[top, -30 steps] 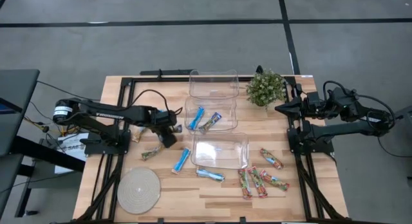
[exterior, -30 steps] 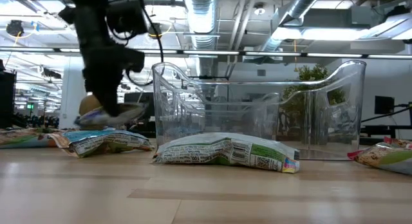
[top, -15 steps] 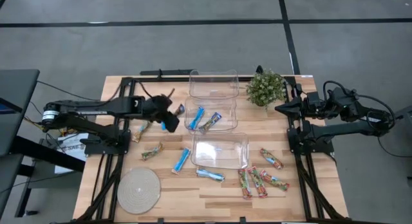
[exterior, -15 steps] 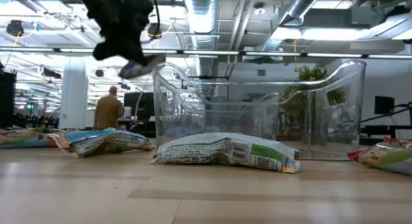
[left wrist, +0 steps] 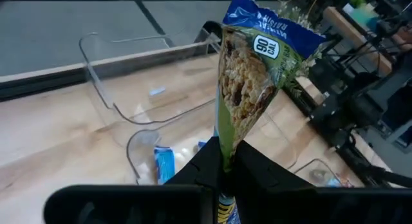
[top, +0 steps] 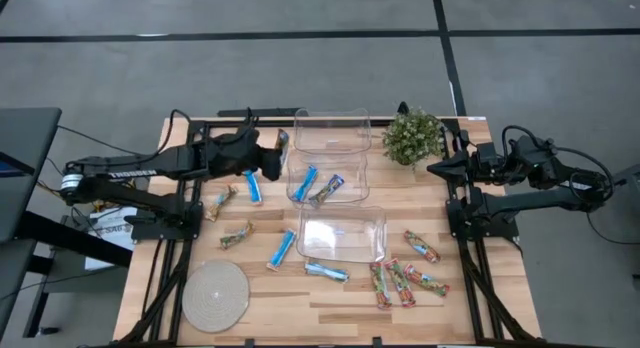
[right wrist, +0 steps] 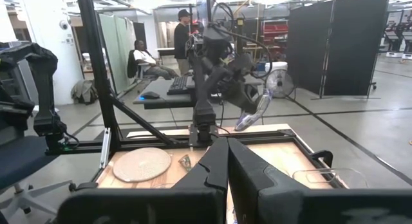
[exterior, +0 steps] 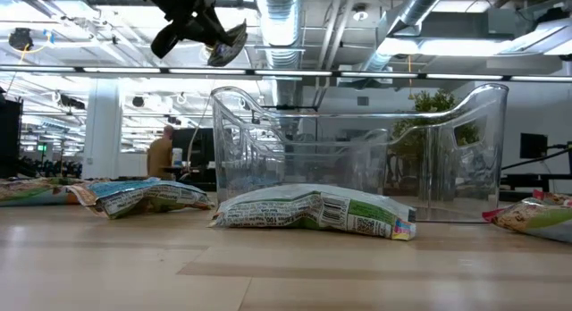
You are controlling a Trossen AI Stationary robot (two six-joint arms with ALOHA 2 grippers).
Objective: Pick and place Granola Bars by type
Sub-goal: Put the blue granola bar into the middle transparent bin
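Observation:
My left gripper (top: 272, 155) is high over the table's far left, beside the far clear bin (top: 332, 130), shut on a granola bar (left wrist: 252, 69) with a blue end and a green-and-tan wrapper. The low view shows this bar (exterior: 227, 43) well above the bins. The middle bin (top: 327, 178) holds two bars; the near bin (top: 341, 235) holds none. Loose bars lie flat on the table: three blue ones (top: 253, 186), two tan ones, and several red-green-orange ones (top: 402, 281). My right gripper (top: 432, 168) waits shut at the right edge. My left gripper pinches the bar (left wrist: 224, 154) near its middle between its two fingers. The fingers come from the table's left, slanting a little downward. The bar lies crosswise to the fingers, lifted clear of the table and bins.
A small potted plant (top: 412, 135) stands at the far right next to the far bin. A round woven mat (top: 215, 293) lies at the near left. Black frame rails (top: 190, 168) run along both table sides. People show in the room beyond.
My left gripper has risen from the table with the bar and gone toward the far edge, next to the far bin, tipping up from pointing down and rolling its wrist. The bar has been lifted clear and now slants instead of lying flat.

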